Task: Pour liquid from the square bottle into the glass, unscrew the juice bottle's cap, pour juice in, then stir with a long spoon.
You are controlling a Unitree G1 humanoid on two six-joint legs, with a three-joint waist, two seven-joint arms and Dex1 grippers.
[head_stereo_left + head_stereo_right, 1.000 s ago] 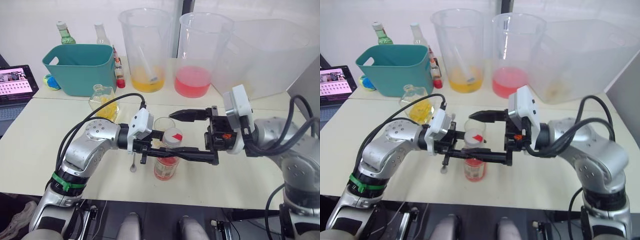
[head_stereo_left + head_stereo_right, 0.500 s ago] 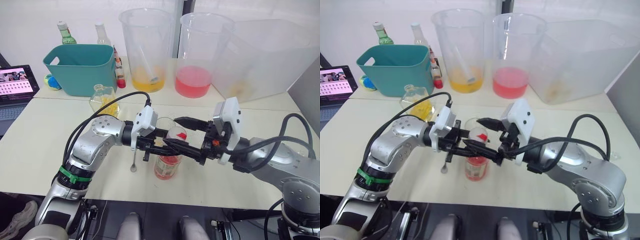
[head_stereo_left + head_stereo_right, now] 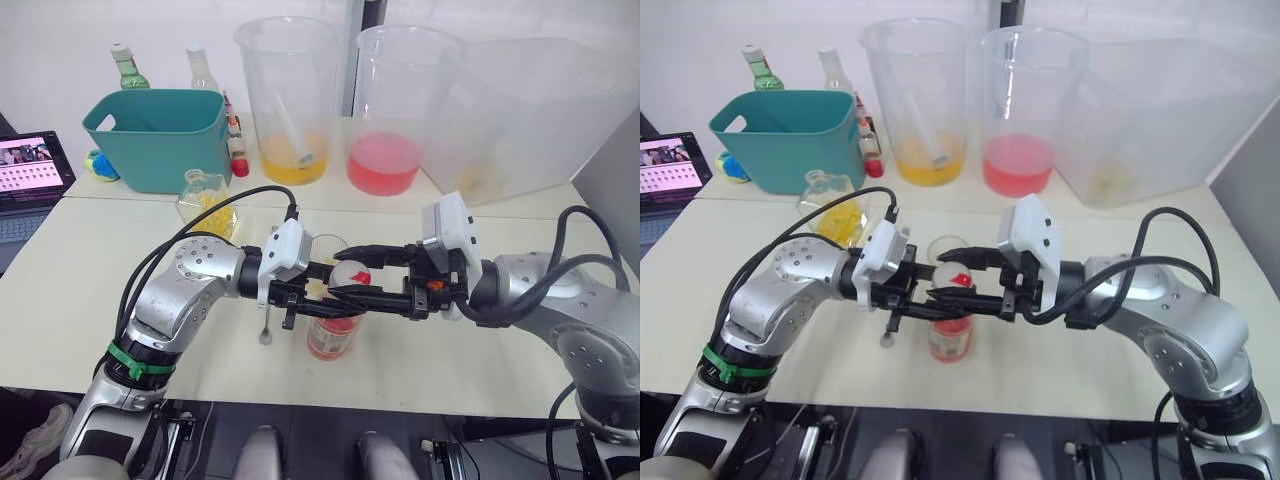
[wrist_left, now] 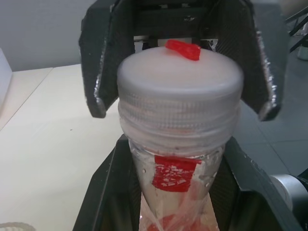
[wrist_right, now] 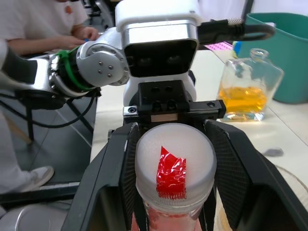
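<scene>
Cream table [image 3: 90, 270] at centre frame: the juice bottle [image 3: 332, 335] is held upright near the front edge, its neck gripped by the jaws of the left gripper [image 3: 312, 295]. From the right, the right gripper [image 3: 345, 272] is set with jaws clamped on either side of the cap [image 3: 350, 273].
</scene>
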